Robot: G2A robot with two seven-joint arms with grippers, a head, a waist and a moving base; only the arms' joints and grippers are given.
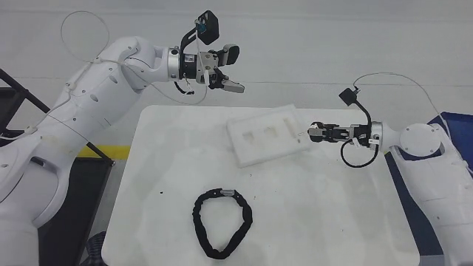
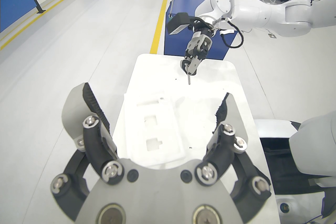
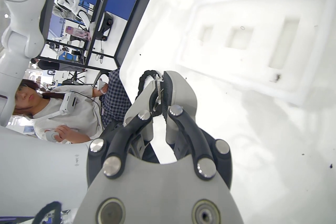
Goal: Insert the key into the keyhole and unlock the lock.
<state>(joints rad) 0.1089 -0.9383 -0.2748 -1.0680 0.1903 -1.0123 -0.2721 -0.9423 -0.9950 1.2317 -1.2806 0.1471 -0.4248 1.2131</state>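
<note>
Right gripper point(image 1: 314, 131) pinches the small silver metal key point(image 2: 189, 79) just beside the white foam tray point(image 1: 267, 134), left gripper point(image 1: 233, 69) hangs spread wide (black looped chain lock point(image 1: 222, 222) lies well apart).

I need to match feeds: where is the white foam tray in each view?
Top view: foam tray mid-table, beside the right gripper.
Left wrist view: tray framed by the open left gripper.
Right wrist view: tray beyond the right gripper.
Shared landmark: right gripper holding the key.

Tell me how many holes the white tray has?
3, in a row in the tray: a long hole nearest the right pincer, a square hole in the middle, a notched hole last.
</note>
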